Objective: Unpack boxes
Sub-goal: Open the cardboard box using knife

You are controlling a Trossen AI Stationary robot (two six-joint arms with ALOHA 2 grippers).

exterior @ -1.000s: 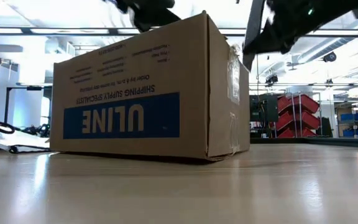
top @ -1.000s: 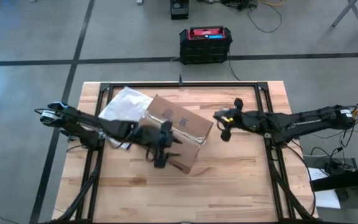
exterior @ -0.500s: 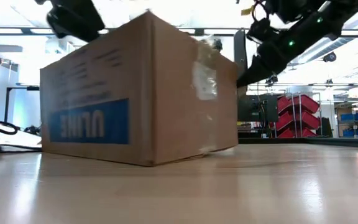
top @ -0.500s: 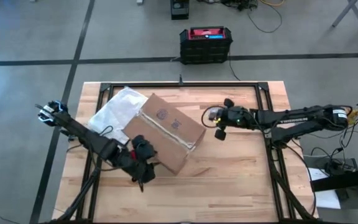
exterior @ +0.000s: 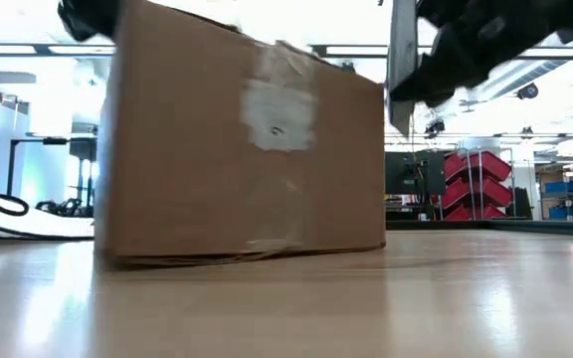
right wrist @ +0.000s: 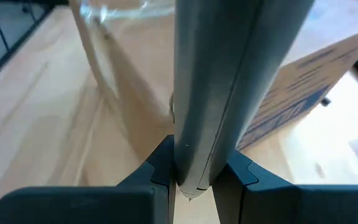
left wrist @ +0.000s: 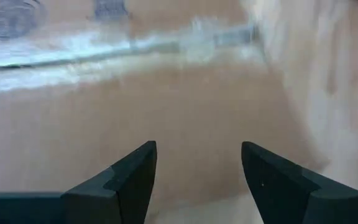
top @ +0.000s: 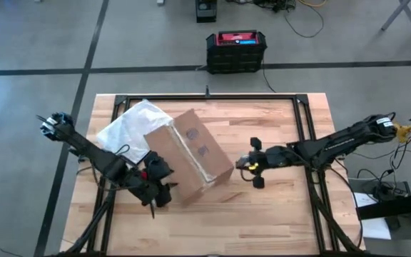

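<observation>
1. The cardboard box [top: 189, 155] sits on the wooden counter [top: 277, 214], a little toward nine o'clock from the counter's middle, turned at an angle to its edges.
2. Clear tape [top: 191, 157] runs along the seam of the box's top flaps, and the box is closed.
3. The left gripper [top: 157, 194] is at the box's seven o'clock corner, with its fingers [left wrist: 123, 180] partly open, facing the box's side and grasping nothing.
4. The right gripper [top: 254, 165] hovers just off the box's three o'clock corner. Its fingers [right wrist: 160, 163] are clenched on a flat grey blade [right wrist: 222, 87] that points toward the box.
5. A clear plastic bag [top: 130, 127] lies on the counter against the box's ten o'clock side.
6. A black-and-red case [top: 235, 50] stands on the floor beyond the counter at twelve o'clock.
</observation>
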